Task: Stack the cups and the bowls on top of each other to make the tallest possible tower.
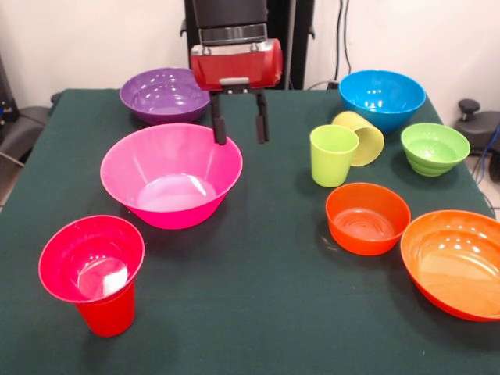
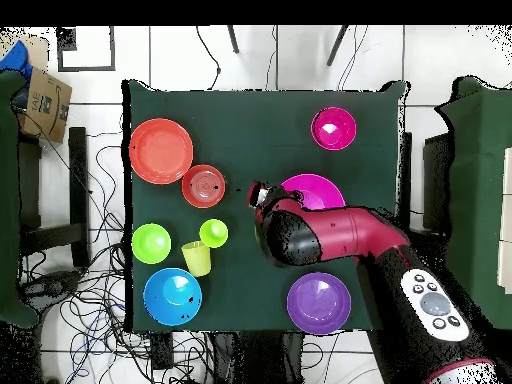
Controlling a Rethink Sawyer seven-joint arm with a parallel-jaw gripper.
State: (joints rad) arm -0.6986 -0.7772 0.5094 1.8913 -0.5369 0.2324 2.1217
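My gripper [image 1: 241,137] is open and empty, hanging high beside the right rim of the large pink bowl [image 1: 172,176]; from overhead my gripper [image 2: 256,194] shows at the edge of the pink bowl [image 2: 318,186], which the arm partly hides. A small magenta bowl [image 1: 91,258] sits on the red cup [image 1: 107,316] at the front left, a two-piece tower [image 2: 333,128]. The lime green cup [image 1: 333,155] stands upright. The pale yellow cup [image 1: 363,137] lies tipped behind it. The purple bowl [image 1: 164,94], blue bowl [image 1: 383,98], ribbed green bowl [image 1: 434,148], small orange bowl [image 1: 367,219] and large orange bowl [image 1: 457,262] stand singly.
The dark green table [image 1: 258,312] has open cloth in its middle and front. In the overhead view cables lie on the floor round the table, and a cardboard box [image 2: 45,100] stands at the upper left.
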